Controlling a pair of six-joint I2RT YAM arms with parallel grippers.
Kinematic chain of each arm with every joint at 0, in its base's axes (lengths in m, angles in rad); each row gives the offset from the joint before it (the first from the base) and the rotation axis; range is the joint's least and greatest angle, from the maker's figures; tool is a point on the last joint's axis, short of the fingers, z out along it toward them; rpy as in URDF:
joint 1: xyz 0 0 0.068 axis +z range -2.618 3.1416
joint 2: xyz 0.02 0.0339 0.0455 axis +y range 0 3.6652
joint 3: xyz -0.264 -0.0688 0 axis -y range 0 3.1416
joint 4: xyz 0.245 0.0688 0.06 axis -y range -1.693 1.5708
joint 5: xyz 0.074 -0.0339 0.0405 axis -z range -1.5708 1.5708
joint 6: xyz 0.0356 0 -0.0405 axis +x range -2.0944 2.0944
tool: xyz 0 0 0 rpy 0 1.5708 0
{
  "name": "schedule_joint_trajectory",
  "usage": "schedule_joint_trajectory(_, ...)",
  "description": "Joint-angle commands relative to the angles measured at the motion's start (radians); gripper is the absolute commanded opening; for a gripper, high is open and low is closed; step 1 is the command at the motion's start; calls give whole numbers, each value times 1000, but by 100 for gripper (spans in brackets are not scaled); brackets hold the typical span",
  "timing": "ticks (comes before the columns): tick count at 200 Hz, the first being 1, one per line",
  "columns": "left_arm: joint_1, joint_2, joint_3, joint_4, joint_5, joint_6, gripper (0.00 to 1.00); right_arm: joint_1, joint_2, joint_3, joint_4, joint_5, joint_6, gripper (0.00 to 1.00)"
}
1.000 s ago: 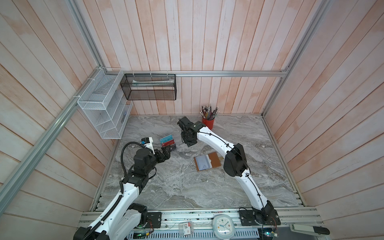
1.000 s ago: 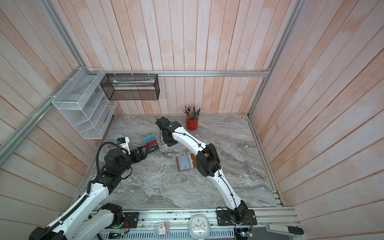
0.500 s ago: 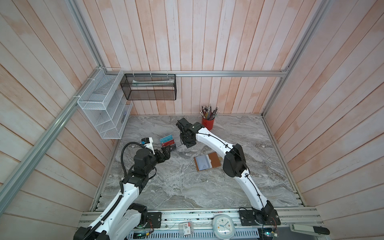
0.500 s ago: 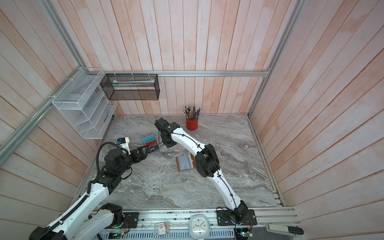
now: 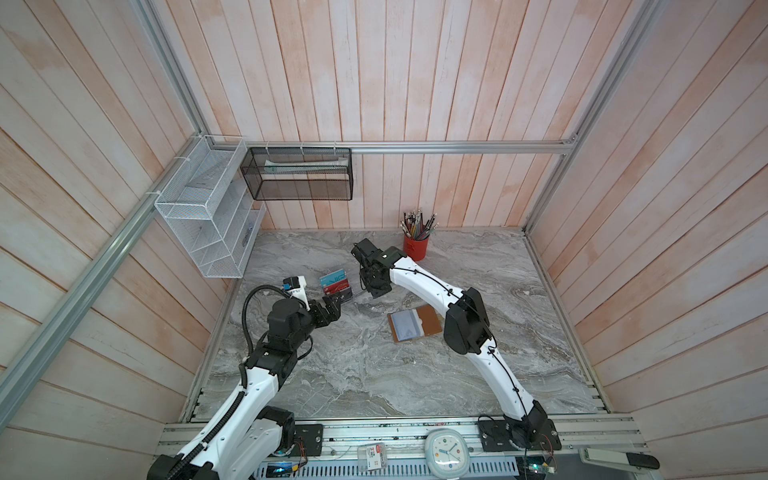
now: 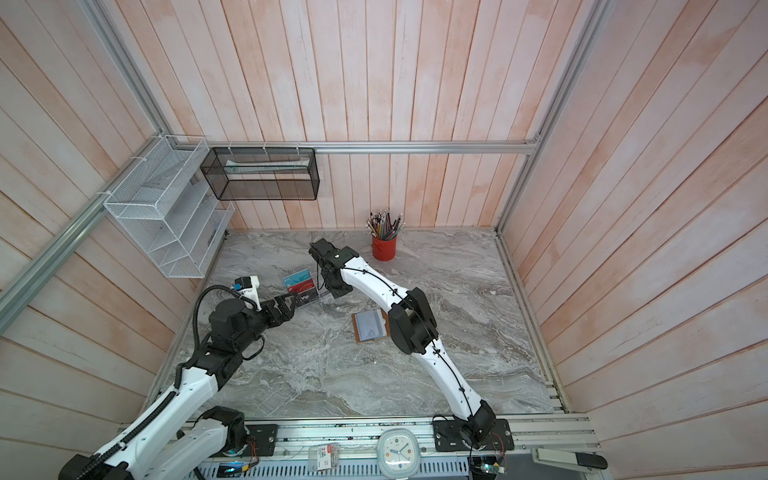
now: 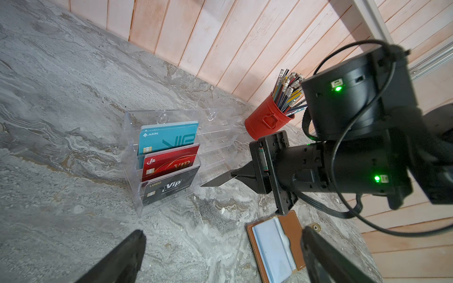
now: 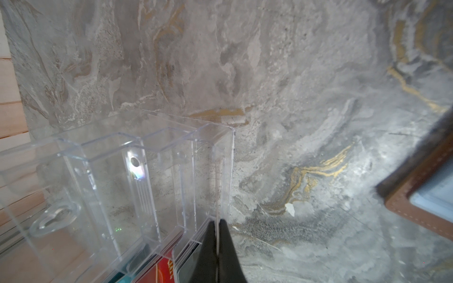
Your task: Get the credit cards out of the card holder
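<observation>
Right gripper [image 7: 232,174], closed on the black card [image 7: 215,182], had edged nearer the clear rack [image 7: 215,142], so that card was out; card holder [image 5: 413,328] lay open at the rack's 4 o'clock; left gripper [image 5: 335,306] gaped empty

White-shelled arms [image 5: 419,283] carry black joints [image 5: 465,328], black cables [image 5: 244,322] and green lights [image 7: 337,88].

Probably a robot lab cell with office props: plank walls [image 5: 374,62], aluminium frame [image 5: 457,146], marble-look table [image 5: 374,374], wire rack [image 5: 199,216], pencil cup [image 5: 415,248], two arms [image 5: 419,286] bolted to a front rail [image 5: 374,434], clock [image 5: 446,451].
</observation>
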Motion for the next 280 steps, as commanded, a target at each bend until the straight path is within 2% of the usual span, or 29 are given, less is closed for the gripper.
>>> schedule_joint_trajectory(1, 5, -11, -14, 19, 2, 20, 100, -1, 14, 1, -1, -1, 16, 0)
schedule_joint_trajectory(143, 8, 20, -1, 42, 16, 21, 100, -19, -83, -27, -50, 60, 7, 0)
schedule_joint_trajectory(280, 14, 14, -7, 43, 18, 25, 100, -7, 28, 56, -46, 15, 12, 0)
